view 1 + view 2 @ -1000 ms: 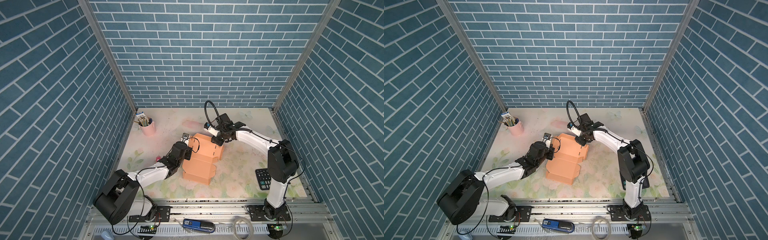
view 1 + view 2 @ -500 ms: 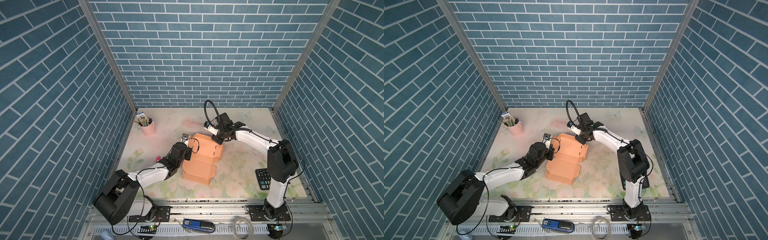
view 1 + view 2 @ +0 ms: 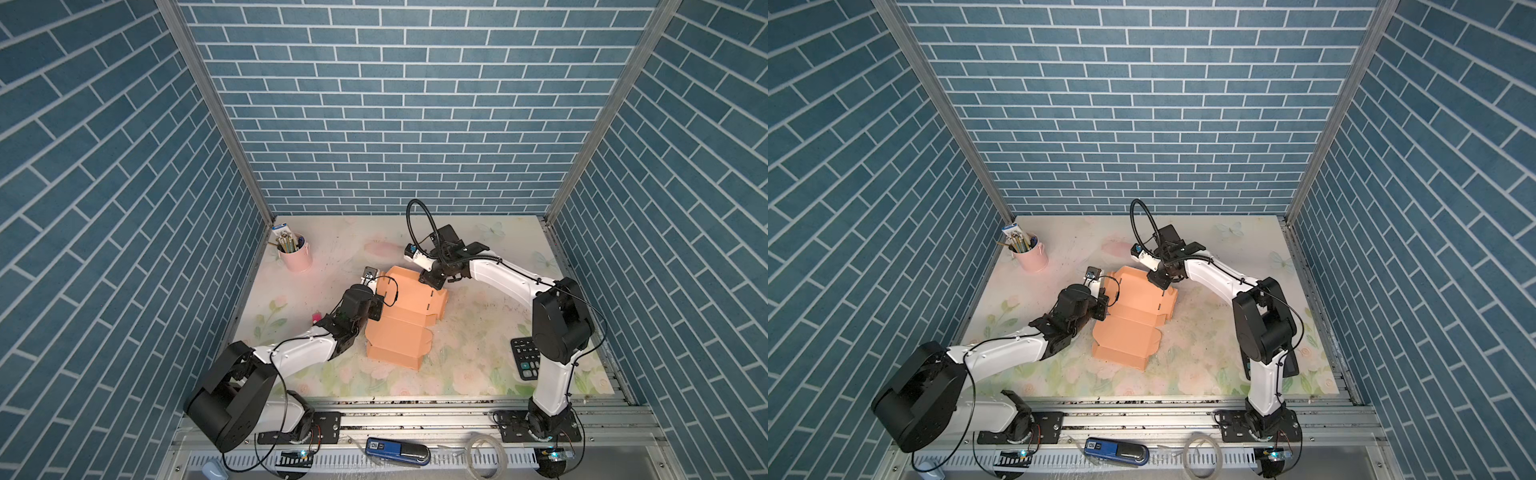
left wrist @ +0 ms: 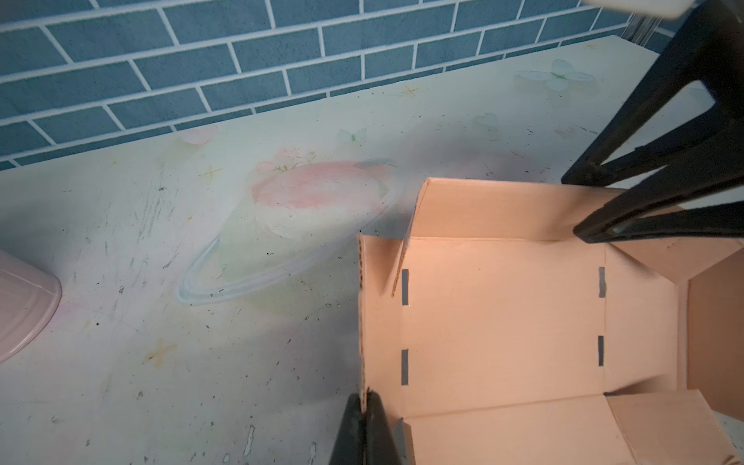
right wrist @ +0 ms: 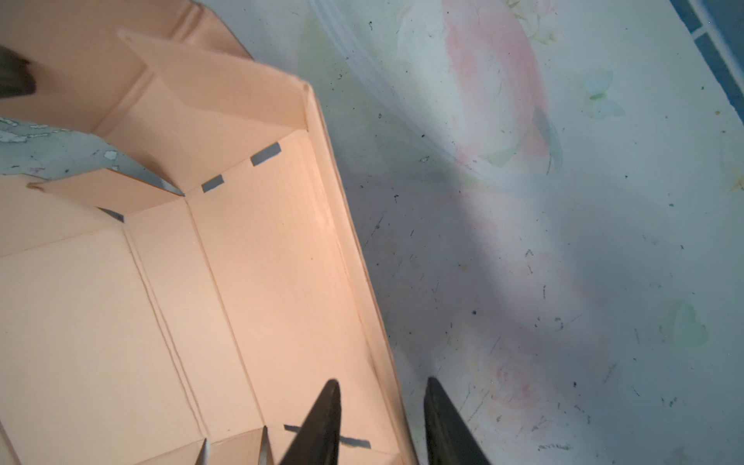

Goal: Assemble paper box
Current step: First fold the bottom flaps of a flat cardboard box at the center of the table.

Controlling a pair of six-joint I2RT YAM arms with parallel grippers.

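Pinching the raised side wall of the paper box (image 4: pixel 503 314), the left gripper (image 4: pixel 365 398) has its two black fingers closed flat on the cardboard edge. No gap shows between them at the lower middle of the left wrist view. The right gripper (image 5: pixel 381 380) stands with its jaws partly open at the bottom of the right wrist view. One pointed black finger (image 5: pixel 322 422) is over the inside of the box and the other is outside, over the table (image 5: pixel 563 241). The upright wall passes between them; I cannot tell if either finger touches it.

In both top views the box lies in the middle of the table, a little below the centre of the frame, between the two grippers. It is half folded: the part toward the upper frame has walls standing up like a shallow tray, while the part toward the lower frame is flatter, with tabbed flaps.

The cardboard is thin, matte and peach-orange, with straight creases and short dark slots along the fold lines — the cut edge shows fine fluting. The table surface is pale, printed with flowers and butterflies, scratched and dotted with dark specks. A round pink cup (image 3: pixel 297 259) with pencils stands at the upper left of the table. A black calculator (image 3: pixel 524 357) lies at its lower right, partly behind the right arm.
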